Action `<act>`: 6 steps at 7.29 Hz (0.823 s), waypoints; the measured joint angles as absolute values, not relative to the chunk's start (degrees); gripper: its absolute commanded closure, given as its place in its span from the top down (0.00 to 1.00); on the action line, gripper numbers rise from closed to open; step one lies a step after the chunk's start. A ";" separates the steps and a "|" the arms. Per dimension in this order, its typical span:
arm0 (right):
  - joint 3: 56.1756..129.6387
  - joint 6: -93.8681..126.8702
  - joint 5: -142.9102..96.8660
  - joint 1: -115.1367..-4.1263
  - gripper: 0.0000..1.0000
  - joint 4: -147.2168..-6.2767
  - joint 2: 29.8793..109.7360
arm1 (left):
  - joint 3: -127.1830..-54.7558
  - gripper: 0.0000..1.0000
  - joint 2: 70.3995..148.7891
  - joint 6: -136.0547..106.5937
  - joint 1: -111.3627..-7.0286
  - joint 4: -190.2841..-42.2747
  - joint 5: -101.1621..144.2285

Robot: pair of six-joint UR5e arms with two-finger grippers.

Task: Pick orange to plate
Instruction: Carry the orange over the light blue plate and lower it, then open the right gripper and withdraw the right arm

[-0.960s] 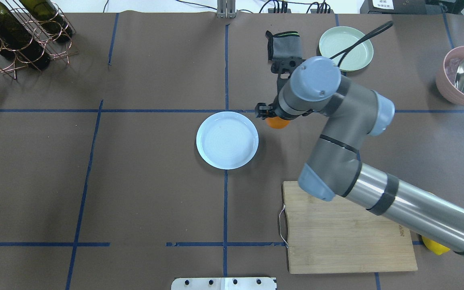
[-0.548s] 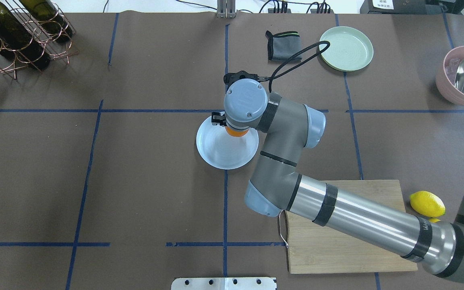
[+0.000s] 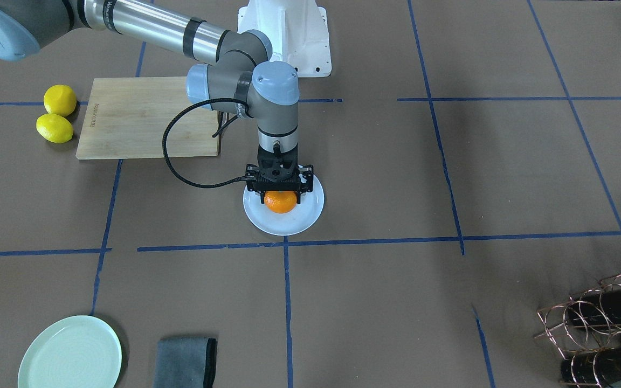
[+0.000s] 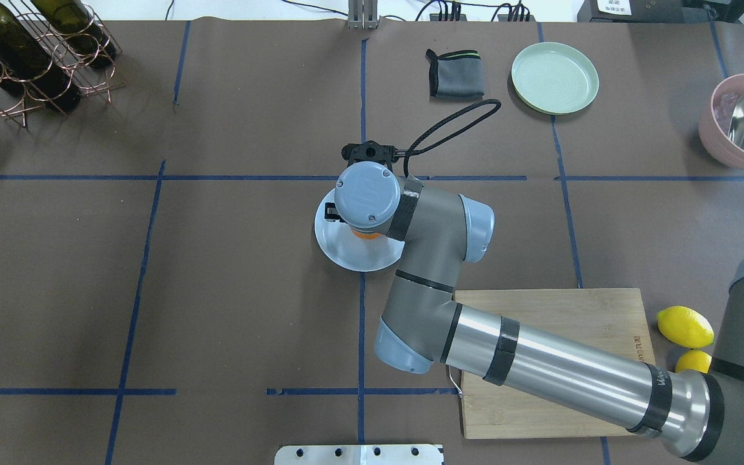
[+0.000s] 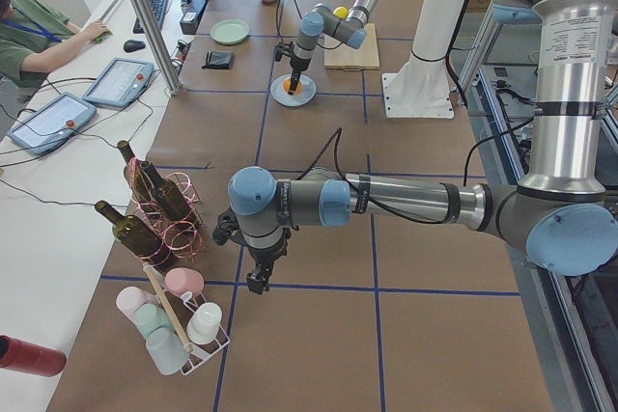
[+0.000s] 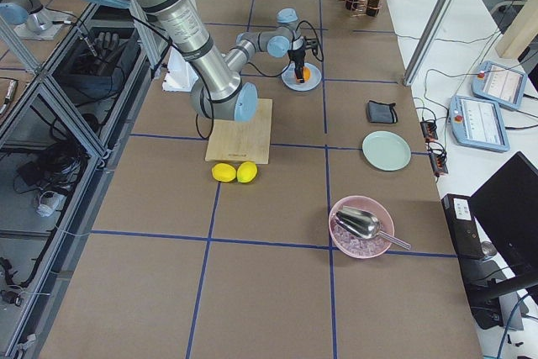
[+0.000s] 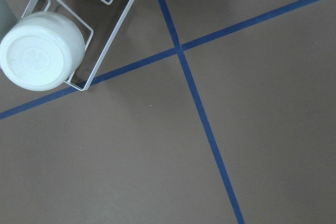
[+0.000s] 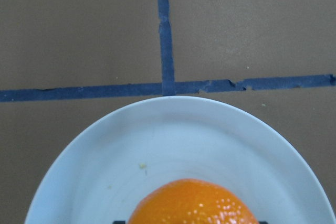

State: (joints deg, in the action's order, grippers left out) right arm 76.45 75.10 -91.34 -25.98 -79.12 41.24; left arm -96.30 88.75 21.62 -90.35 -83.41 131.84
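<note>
- Gripping the orange (image 3: 280, 203), the right gripper (image 3: 280, 195) hangs low over the plate (image 3: 283, 227).
- Orange lies within the plate's rim, between the fingers.
- Left gripper (image 5: 257, 283): it is open.

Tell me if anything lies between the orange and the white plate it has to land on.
Nothing visible does. The right gripper holds the orange in its jaws directly over the white plate, whose surface around it is bare. Whether the orange touches the plate is unclear.
</note>
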 measured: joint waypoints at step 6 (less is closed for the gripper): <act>81.10 70.88 -96.57 -31.38 1.00 -79.84 42.41 | -96.26 1.00 88.76 21.63 -90.35 -83.41 131.85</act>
